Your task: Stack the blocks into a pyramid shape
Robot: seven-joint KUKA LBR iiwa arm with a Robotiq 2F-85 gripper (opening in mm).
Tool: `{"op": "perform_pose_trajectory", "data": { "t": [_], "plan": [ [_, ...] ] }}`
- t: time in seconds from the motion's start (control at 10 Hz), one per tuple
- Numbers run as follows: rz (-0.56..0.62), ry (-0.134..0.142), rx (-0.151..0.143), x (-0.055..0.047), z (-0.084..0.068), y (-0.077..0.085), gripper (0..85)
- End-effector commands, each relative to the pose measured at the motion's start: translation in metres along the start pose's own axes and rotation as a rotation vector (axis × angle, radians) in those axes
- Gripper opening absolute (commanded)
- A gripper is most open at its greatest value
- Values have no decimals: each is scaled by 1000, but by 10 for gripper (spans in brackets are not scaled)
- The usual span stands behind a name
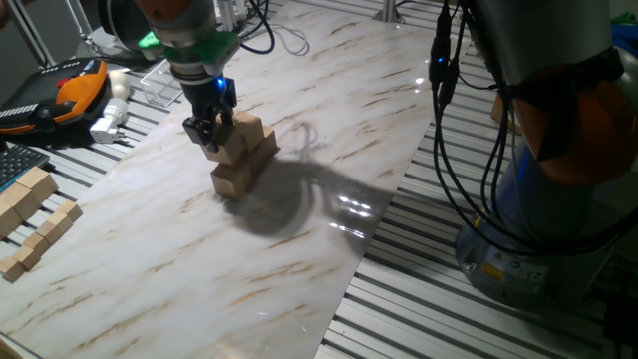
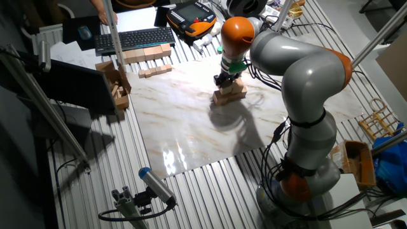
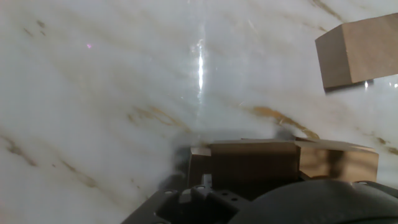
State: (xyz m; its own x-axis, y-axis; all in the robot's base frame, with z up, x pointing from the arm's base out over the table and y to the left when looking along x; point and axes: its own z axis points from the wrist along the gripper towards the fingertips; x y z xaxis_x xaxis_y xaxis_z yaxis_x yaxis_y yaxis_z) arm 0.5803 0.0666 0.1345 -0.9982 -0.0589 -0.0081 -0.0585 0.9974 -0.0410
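Note:
The blocks [image 1: 242, 160] form a small pile of light-tan cubes left of centre on the marble board [image 1: 299, 249]; the other fixed view shows the pile [image 2: 230, 93] under the arm's wrist. My gripper [image 1: 211, 132] is at the pile's upper left, shut on a top block [image 1: 221, 146]. In the hand view this block [image 3: 245, 163] fills the bottom centre, partly hidden by the gripper, with a neighbouring block [image 3: 341, 163] level beside it. One more block [image 3: 359, 50] lies lower down at the top right, on the marble.
Smaller pale wooden pieces [image 1: 30, 214] lie off the board's left edge, also seen near a keyboard [image 2: 133, 38]. An orange-black pendant [image 1: 62, 92] and a white plug [image 1: 110, 122] sit at the back left. The arm's base and cables [image 1: 558, 170] stand at the right.

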Motion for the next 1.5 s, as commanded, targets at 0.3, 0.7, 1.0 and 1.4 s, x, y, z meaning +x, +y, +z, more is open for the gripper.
{"op": "perform_pose_trajectory", "data": {
  "t": [0.3, 0.7, 1.0, 1.4],
  "plan": [
    [-2, 6, 10, 2, 0, 1, 0],
    [-8, 29, 13, 5, 1, 1, 0],
    [-3, 25, 16, 7, 0, 1, 0],
    [-2, 17, 24, 7, 1, 2, 170]
  ]
}}
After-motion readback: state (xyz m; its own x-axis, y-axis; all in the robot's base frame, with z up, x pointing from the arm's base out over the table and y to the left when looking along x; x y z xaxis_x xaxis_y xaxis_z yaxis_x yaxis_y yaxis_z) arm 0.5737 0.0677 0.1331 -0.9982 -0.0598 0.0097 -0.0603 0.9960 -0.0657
